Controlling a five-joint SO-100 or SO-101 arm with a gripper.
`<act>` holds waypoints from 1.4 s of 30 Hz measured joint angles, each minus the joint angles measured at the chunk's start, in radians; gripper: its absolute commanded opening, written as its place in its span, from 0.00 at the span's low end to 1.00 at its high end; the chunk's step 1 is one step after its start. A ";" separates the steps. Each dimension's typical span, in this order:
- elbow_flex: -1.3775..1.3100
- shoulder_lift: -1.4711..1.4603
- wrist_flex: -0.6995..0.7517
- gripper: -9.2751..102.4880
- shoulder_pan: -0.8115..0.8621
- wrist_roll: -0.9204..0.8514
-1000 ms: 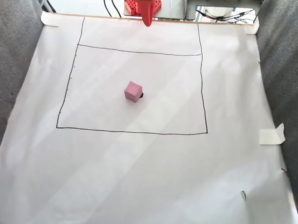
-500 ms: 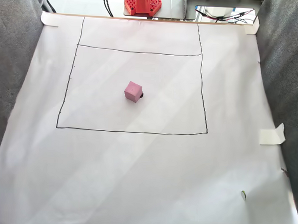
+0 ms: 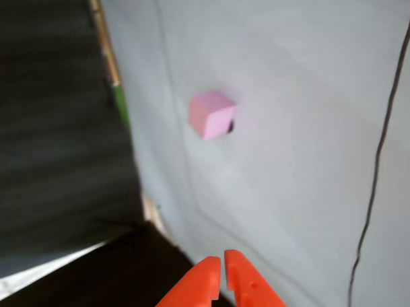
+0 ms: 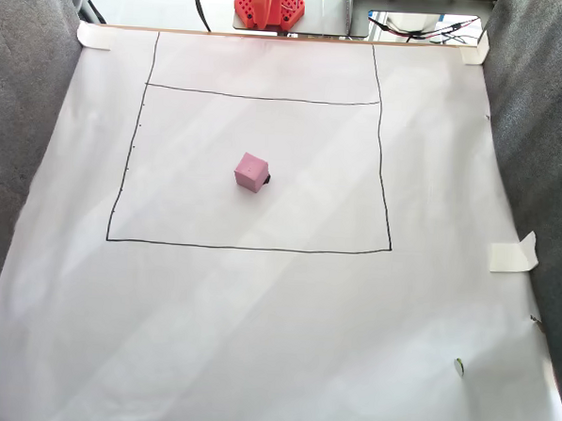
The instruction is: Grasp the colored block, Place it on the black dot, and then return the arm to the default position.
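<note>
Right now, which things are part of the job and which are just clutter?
Job: pink block, black dot peeking out beside it, gripper with fingers together.
Clutter: tape piece at the paper's right edge, cables behind the sheet, drawn lines.

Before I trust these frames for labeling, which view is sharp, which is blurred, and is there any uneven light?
The fixed view is sharp: the pink cube and the drawn lines read crisply, with pale diagonal light bands across the white paper. The other view is soft and tilted: the cube and the black dot beside it look smeared.
</note>
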 measured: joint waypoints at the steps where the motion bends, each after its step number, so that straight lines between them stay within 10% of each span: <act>1: 0.035 0.000 -0.026 0.08 0.000 -0.017; 12: 0.322 -0.006 -0.310 0.08 0.038 -0.158; 42: 0.322 -0.006 -0.107 0.08 -0.025 -0.192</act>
